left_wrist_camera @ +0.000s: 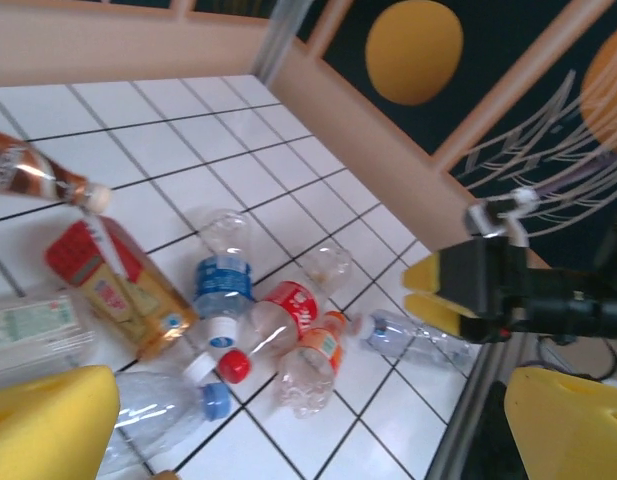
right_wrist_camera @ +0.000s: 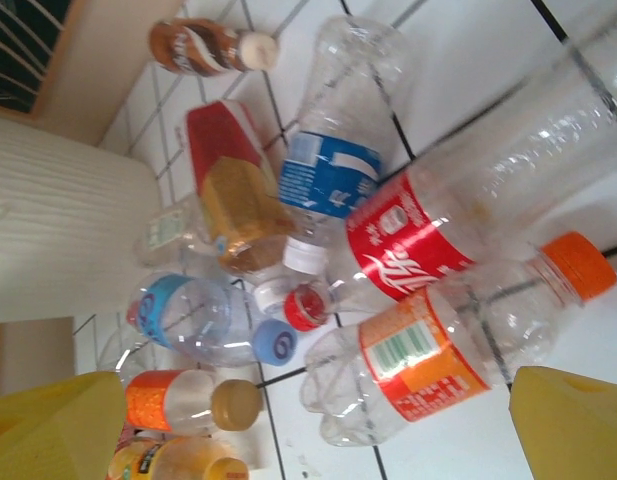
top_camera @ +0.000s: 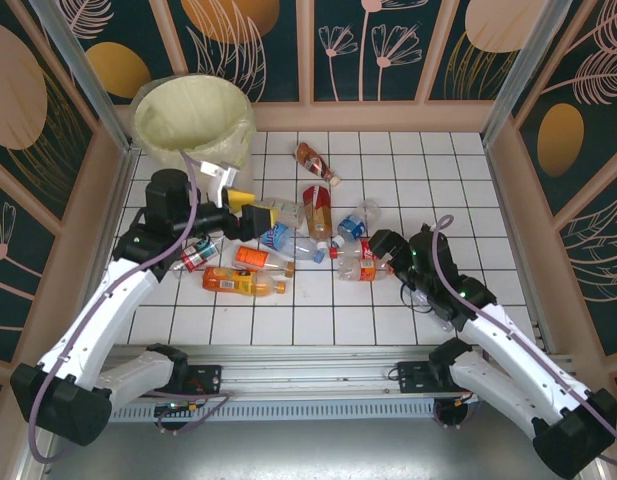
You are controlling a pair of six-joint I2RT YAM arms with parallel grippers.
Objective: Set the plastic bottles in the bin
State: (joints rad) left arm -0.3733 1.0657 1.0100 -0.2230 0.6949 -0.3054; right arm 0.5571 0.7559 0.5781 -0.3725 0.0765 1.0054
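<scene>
Several plastic bottles (top_camera: 288, 243) lie scattered on the white tiled floor. The bin (top_camera: 193, 120), white with a pale yellow liner, stands at the back left. My left gripper (top_camera: 254, 208) hovers open at the left edge of the pile, its yellow pads (left_wrist_camera: 48, 420) wide apart with nothing between them. My right gripper (top_camera: 381, 246) is open too, over an orange-labelled clear bottle (right_wrist_camera: 418, 370) that lies between its pads (right_wrist_camera: 573, 420) untouched. Next to that bottle lie a red-labelled bottle (right_wrist_camera: 408, 245) and a blue-labelled one (right_wrist_camera: 328, 170). The left wrist view shows the right gripper (left_wrist_camera: 430, 293) across the pile.
A brown bottle (top_camera: 316, 163) lies apart near the back. An orange juice bottle (top_camera: 243, 283) lies at the front left, a clear one (top_camera: 423, 290) under the right arm. Wooden walls (top_camera: 508, 180) fence the floor. The bin's white side (right_wrist_camera: 58, 230) rises beyond the pile.
</scene>
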